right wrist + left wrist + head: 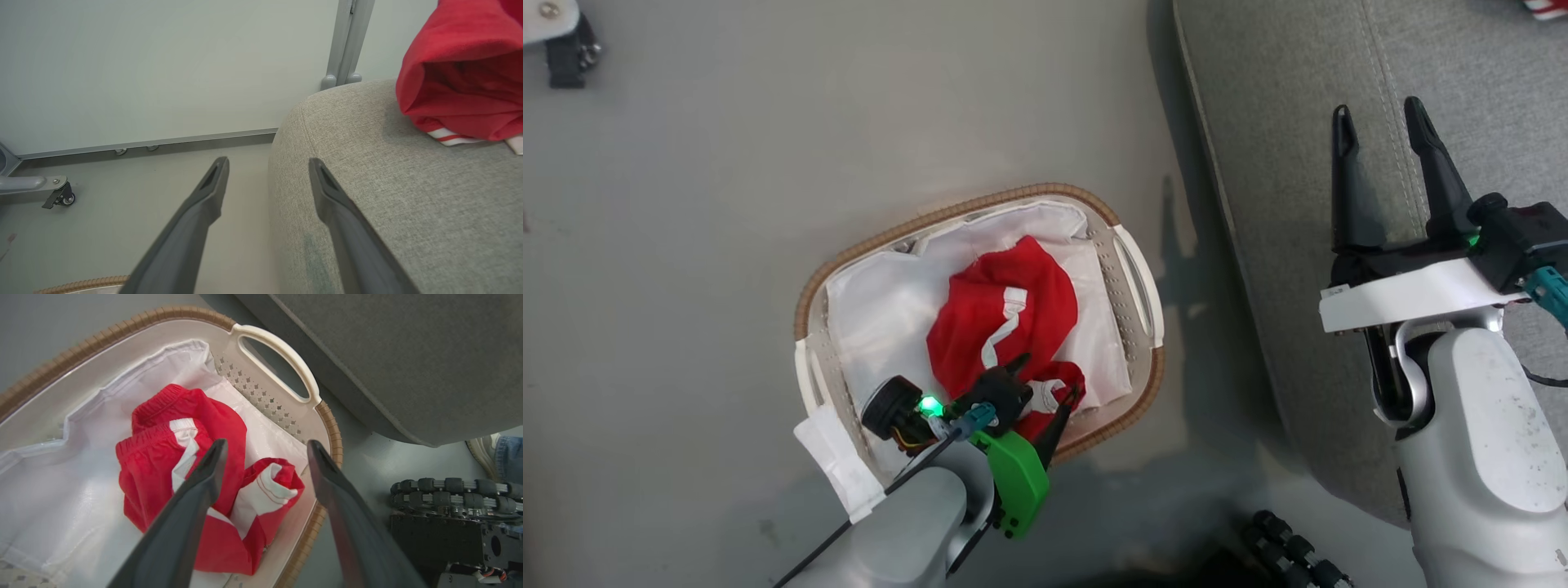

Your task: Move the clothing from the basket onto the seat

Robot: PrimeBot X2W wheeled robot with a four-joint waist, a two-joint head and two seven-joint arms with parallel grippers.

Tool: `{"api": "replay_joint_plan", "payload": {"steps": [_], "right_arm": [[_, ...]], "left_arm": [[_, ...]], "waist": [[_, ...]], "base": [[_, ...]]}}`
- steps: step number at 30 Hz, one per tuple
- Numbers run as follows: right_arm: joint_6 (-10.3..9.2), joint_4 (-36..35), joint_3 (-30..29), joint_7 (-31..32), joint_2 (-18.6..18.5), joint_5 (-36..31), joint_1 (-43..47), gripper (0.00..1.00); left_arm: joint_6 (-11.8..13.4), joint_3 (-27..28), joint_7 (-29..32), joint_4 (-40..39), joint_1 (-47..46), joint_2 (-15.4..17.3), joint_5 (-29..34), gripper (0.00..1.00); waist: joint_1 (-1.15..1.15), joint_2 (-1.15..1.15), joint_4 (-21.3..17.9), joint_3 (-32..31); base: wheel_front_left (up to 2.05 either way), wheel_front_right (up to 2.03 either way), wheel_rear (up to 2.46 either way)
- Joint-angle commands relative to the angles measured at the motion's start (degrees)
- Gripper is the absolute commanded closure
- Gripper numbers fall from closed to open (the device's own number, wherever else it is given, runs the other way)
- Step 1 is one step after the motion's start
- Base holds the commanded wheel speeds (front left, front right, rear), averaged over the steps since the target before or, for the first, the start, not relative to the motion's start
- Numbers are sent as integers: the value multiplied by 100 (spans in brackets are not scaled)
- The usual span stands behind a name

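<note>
Clothing in basket: a crumpled red garment (1001, 322) with white stripes lies on the white liner (882, 302), right of centre in the basket (980, 201), which stands on the floor (686, 204) at mid frame of the head view
Clothing on seat: a second red piece (461, 81) already rests on the seat (388, 183), upper right of the right wrist view
Handling: probably light, soft and limp; it should sag and trail once lifted, and the thin liner could get pinched up with it
Grip spot: the bunched hump near the elastic waistband looks best, taken deep through several layers
Left gripper (1049, 376): low over the garment's near end, fingers (196, 490) spread wide with nothing between them; contact with the cloth cannot be told
Right gripper (1377, 106): above the seat's left part, fingers spread, empty
Edges: the basket's wall, brown rim and handle face the seat, whose rounded side rises just beside; a lift must clear both
Open room: bare floor left of the basket; broad bare upholstery near the second piece
</note>
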Motion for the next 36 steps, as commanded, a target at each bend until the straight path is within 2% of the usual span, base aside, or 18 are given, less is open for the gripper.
{"api": "replay_joint_plan", "payload": {"steps": [1,9,15,16,17,18,20,30,36], "right_arm": [[-8,-52,45,-12,-14,46,-102,0],[-8,-239,212,-12,-12,207,-241,0],[-8,-265,290,-12,-14,283,-268,0],[-8,-256,302,-12,-13,298,-272,0],[-8,-246,306,-12,-14,302,-275,0],[-8,-233,309,-12,-14,305,-279,0],[-8,-215,310,-12,-14,304,-290,0],[-8,-99,209,-12,-15,159,-219,0],[-8,27,135,-12,-17,-111,-11,0]], "left_arm": [[-17,-78,-5,91,-175,42,-126,0],[-17,-490,10,584,-618,109,-534,0],[-17,-782,203,886,-726,120,-857,0],[-17,-845,241,912,-740,132,-911,16],[-17,-884,270,929,-753,138,-958,45],[-17,-923,295,951,-768,143,-1010,61],[-17,-1010,324,988,-782,157,-1122,100],[-18,-1279,140,1067,-892,161,-1469,100],[-18,-1296,-12,988,-809,131,-1602,100]], "waist": [[-1,0,-407,545],[-1,0,-603,1061],[-1,0,-663,1198],[-1,0,-667,1203],[-1,0,-669,1201],[-1,0,-671,1197],[-1,0,-673,1181],[-1,0,-542,773],[-1,0,-266,41]], "base": [[0,0,0],[0,0,0],[0,0,0],[0,0,0],[0,0,0],[0,0,0],[0,0,0],[0,0,0],[0,0,0]]}}
